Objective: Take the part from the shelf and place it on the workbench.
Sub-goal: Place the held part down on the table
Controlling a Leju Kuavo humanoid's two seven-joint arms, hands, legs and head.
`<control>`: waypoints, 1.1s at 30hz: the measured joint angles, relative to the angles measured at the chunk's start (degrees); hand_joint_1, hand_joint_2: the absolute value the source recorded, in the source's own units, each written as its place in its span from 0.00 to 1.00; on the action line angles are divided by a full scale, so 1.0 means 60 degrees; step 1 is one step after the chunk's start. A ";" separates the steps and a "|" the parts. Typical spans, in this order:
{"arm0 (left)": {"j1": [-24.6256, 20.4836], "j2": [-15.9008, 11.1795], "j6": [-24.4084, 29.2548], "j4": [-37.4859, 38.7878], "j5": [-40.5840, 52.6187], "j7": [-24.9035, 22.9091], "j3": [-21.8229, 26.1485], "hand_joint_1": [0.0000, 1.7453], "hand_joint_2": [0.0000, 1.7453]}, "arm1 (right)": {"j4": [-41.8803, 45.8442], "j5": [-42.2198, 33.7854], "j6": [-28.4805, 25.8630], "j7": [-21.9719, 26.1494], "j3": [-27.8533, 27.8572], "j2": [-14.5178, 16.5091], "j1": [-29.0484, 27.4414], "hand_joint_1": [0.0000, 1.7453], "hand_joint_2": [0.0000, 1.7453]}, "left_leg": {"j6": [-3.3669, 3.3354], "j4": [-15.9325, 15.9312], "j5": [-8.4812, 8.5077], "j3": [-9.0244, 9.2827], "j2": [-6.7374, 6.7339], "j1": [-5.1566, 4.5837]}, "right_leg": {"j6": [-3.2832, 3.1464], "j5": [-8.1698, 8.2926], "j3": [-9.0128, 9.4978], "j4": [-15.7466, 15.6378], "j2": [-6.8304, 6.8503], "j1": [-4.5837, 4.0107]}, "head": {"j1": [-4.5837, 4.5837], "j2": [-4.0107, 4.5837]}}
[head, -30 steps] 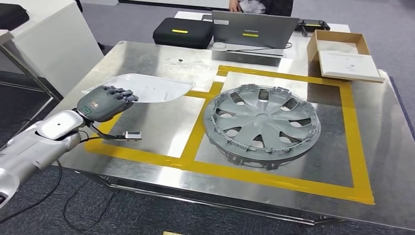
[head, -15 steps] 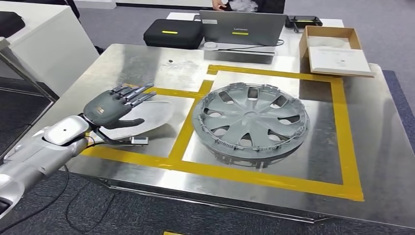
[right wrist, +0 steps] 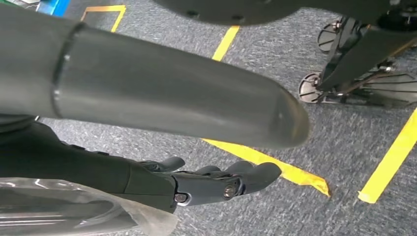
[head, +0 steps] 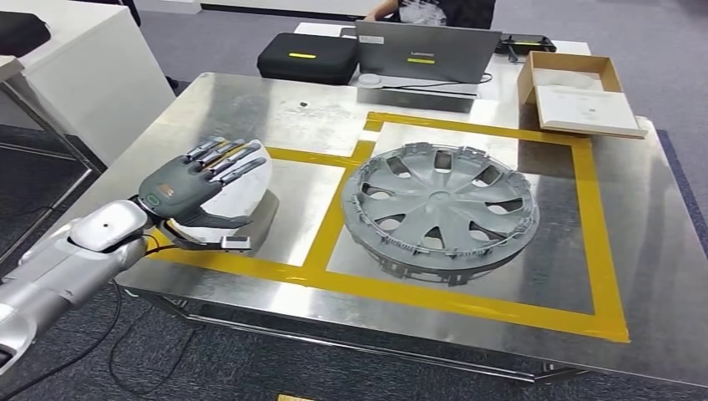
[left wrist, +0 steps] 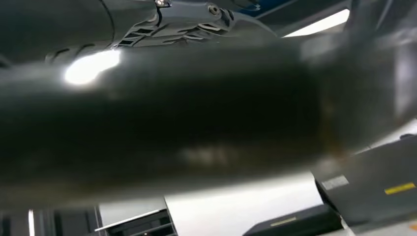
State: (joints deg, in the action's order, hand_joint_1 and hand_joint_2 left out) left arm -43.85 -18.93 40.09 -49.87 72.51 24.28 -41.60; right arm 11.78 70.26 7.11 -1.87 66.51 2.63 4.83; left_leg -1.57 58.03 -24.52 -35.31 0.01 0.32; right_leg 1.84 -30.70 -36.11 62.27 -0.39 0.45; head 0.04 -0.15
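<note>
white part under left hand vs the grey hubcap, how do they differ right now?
The white part is smooth, thin and pale; the hubcap is grey, round, spoked, with cut-out openings.
The white part looks smaller than the hubcap.
The white part sits in the left taped box, partly covered by the left hand; the hubcap sits in the right box, untouched.
Both lie on the steel workbench inside the yellow tape.

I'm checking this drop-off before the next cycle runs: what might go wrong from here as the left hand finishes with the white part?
1. The left hand has its fingers spread over the white part, which looks tilted rather than flat on the workbench; it may tip or slide.
2. The part sits near the workbench's left edge, so a slide that way could drop it.
3. The hubcap lies close by across the yellow tape; a sideways sweep could bump it.
</note>
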 joint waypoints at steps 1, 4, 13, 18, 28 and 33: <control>0.0040 0.0007 0.0000 -0.0128 0.0018 0.0005 0.0036 0.00 0.00 | -0.0001 0.0004 0.0008 0.0013 -0.0002 0.0001 0.0000 0.00 0.00 | -0.0026 -0.0003 0.0032 -0.0040 -0.0012 0.0001 | 0.0038 -0.0379 -0.0212 0.0562 0.0004 0.0013 | 0.0008 0.0000; 0.0299 0.0039 -0.0001 -0.0572 0.0089 -0.0043 0.0086 0.00 0.00 | -0.0004 0.0014 0.0020 0.0028 -0.0004 0.0002 -0.0011 0.00 0.00 | -0.0038 0.0002 0.0160 -0.0209 -0.0034 0.0003 | 0.0132 -0.0977 -0.0552 0.1866 0.0010 0.0043 | 0.0008 0.0001; 0.2559 0.1228 0.0014 -0.4064 0.1028 -0.0048 0.0941 0.00 0.00 | -0.0006 0.0004 -0.0056 0.0013 -0.0007 0.0055 0.0004 0.00 0.00 | 0.0326 0.0092 0.0495 -0.0521 0.0003 -0.0009 | -0.0091 -0.0016 0.1156 -0.0830 -0.0037 0.0059 | -0.0024 0.0001; 0.4145 0.2374 0.0014 -0.5687 0.0742 0.0736 0.1543 0.00 0.00 | -0.0011 0.0022 -0.0097 0.0019 -0.0007 0.0106 -0.0023 0.00 0.00 | 0.0457 0.2351 -0.1387 -0.1018 0.0014 0.0022 | -0.0338 0.0370 0.0778 -0.0834 0.0016 0.0040 | -0.0069 0.0000; 0.5888 0.4336 0.0014 -0.6994 -0.0390 0.2546 0.2708 0.00 0.00 | -0.0026 0.0694 -0.0944 0.0047 -0.0171 0.1362 -0.0065 0.00 0.00 | -0.0023 -0.0230 -0.0868 0.1156 -0.0010 -0.0130 | -0.0083 0.0995 0.0130 -0.0787 0.0080 -0.0121 | -0.0062 0.0001; 0.6643 0.4745 0.0007 -0.7220 -0.0634 0.2570 0.2900 0.00 0.00 | -0.0117 0.0910 -0.1162 -0.0078 -0.0390 0.1993 -0.0025 0.00 0.00 | -0.0197 -0.0352 -0.0330 0.0648 -0.0066 -0.0087 | 0.0148 -0.0764 -0.0503 0.1151 0.0059 -0.0041 | -0.0016 0.0000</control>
State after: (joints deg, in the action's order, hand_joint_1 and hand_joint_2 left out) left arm -3.99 9.54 40.13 -93.19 68.71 39.70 -24.21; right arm 11.08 75.72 0.13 -2.34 64.17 14.59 4.69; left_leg -2.76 55.92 -26.50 -31.42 -0.39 -0.20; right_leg 2.73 -35.28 -39.13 69.17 -0.03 0.20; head -0.06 -0.15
